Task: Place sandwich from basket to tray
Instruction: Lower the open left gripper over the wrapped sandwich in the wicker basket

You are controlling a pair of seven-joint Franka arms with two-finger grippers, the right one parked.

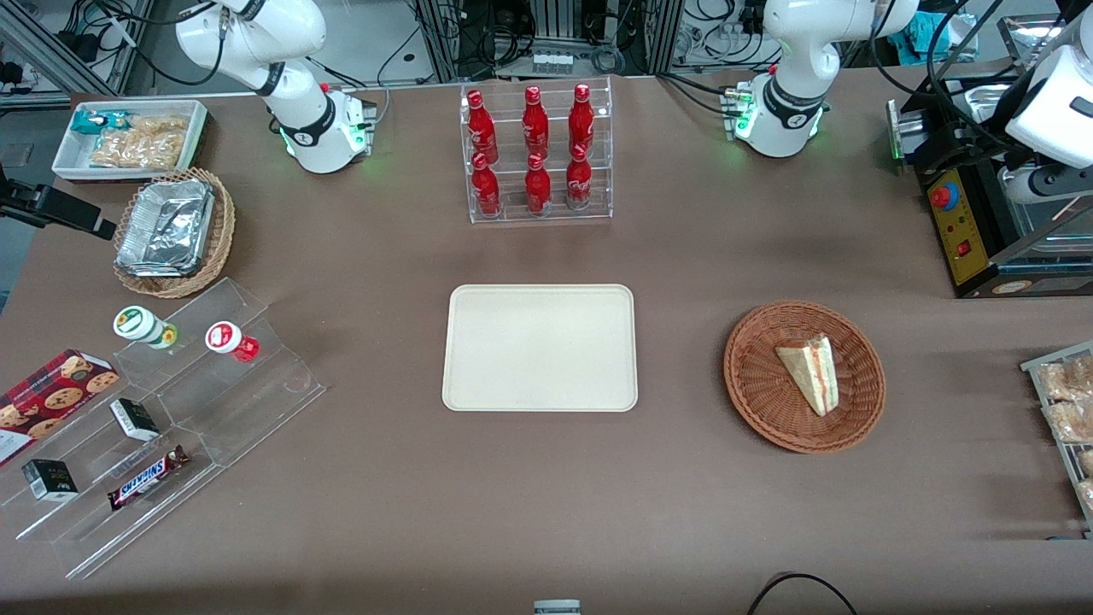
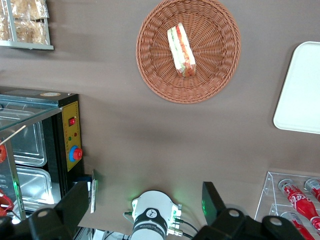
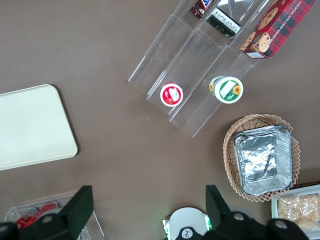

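The sandwich [image 1: 811,371], a pale wedge with red and green filling, lies in the round reddish-brown wicker basket [image 1: 756,389], toward the working arm's end of the table. The cream tray [image 1: 540,348] lies flat and empty at the table's middle, beside the basket. In the left wrist view the sandwich [image 2: 181,50], the basket [image 2: 150,70] and a tray corner [image 2: 302,90] show from high above. My left gripper [image 2: 145,202] is open and empty, high over the table, well apart from the basket. The tray also shows in the right wrist view [image 3: 30,125].
A clear rack of red bottles [image 1: 536,154] stands farther from the front camera than the tray. A black cabinet with a red button [image 1: 973,222] and a wire rack of snacks [image 1: 1063,401] stand at the working arm's end. Acrylic steps with snacks [image 1: 171,410] and a tan basket with foil containers [image 1: 171,231] lie toward the parked arm's end.
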